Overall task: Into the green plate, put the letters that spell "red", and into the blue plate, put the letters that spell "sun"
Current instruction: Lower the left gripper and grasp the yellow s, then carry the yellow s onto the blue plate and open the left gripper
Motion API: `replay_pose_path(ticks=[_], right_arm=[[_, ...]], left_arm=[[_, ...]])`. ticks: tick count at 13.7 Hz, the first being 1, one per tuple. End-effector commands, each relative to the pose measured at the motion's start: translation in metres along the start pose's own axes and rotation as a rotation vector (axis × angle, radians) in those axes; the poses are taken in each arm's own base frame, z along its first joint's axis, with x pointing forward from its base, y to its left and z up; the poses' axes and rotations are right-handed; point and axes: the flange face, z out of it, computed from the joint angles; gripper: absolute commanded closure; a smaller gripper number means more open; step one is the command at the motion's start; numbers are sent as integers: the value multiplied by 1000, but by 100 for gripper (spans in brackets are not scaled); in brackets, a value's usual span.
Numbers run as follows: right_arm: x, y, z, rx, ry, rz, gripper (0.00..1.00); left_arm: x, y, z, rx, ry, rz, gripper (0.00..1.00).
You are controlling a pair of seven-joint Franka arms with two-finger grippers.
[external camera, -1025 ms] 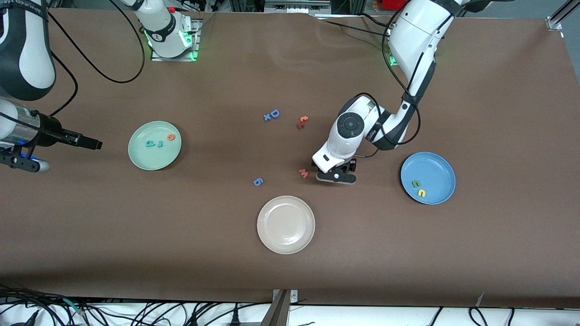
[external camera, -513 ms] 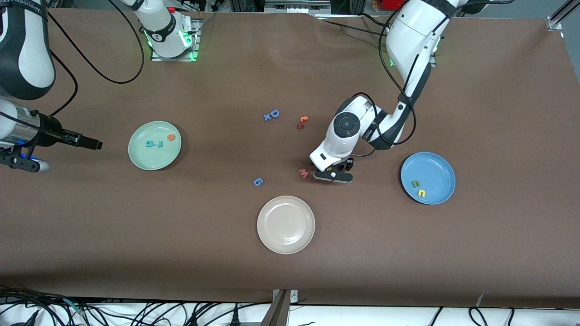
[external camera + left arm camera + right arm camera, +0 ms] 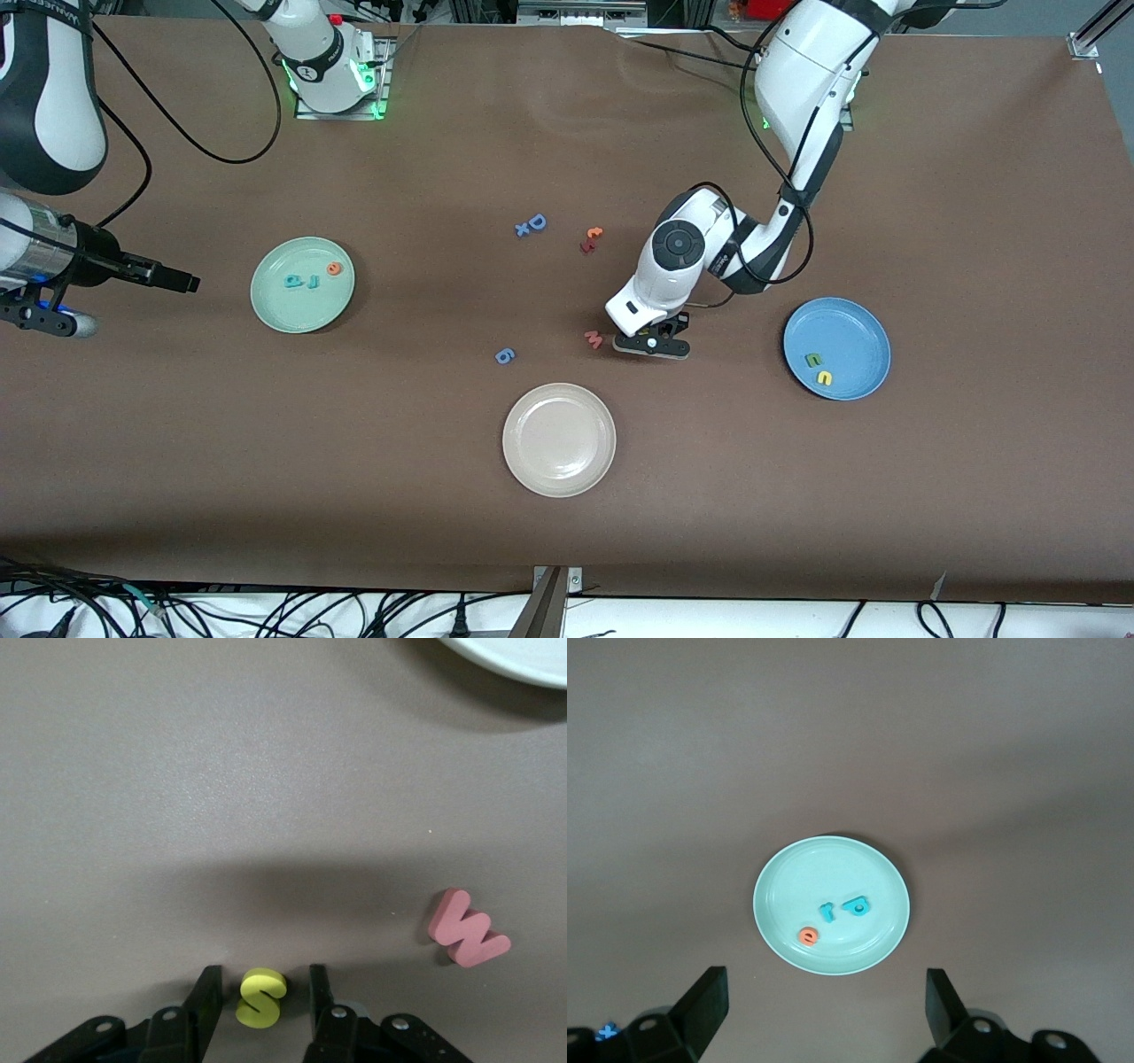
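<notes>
The yellow "s" (image 3: 260, 996) lies flat on the table between the fingers of my left gripper (image 3: 263, 979), which is open, with a narrow gap on each side of the letter. In the front view the left gripper (image 3: 654, 342) is down at the table beside the pink "w" (image 3: 594, 339). The blue plate (image 3: 850, 328) holds the green "n" (image 3: 812, 360) and the yellow "u" (image 3: 825, 377). The green plate (image 3: 283, 306) holds the orange "e" (image 3: 334, 268), the teal "r" (image 3: 311, 282) and the teal "d" (image 3: 292, 282). My right gripper (image 3: 186, 283) waits open beside the green plate (image 3: 780, 895).
A beige plate (image 3: 559, 461) sits nearer the front camera than the left gripper. A blue "6" (image 3: 504, 356) lies beside the "w" (image 3: 468, 928). A blue "D" with an "x" (image 3: 532, 224) and a red and orange letter pair (image 3: 591, 239) lie farther back.
The left gripper's fingers have drawn in from wide open to close on either side of the yellow "s", and its hand shifted slightly. The right arm has not moved.
</notes>
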Motion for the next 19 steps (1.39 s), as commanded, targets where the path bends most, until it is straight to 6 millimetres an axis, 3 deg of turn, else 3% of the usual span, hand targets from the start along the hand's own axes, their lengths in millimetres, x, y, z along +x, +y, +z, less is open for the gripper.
replay_pose_path(ticks=[1, 9, 12, 16, 19], right_arm=[[-6, 3, -8, -10, 4, -11, 1], [-6, 4, -7, -11, -1, -1, 2], [-7, 4, -7, -11, -2, -1, 1], [-7, 4, -7, -11, -2, 0, 1], [-7, 4, -7, -11, -2, 0, 1]], left_arm=[[1, 4, 1, -1, 4, -3, 70], [1, 2, 3, 0, 2, -3, 80], [8, -5, -8, -1, 10, -4, 81], [23, -34, -35, 21, -4, 25, 81], [45, -81, -64, 43, -43, 62, 80]])
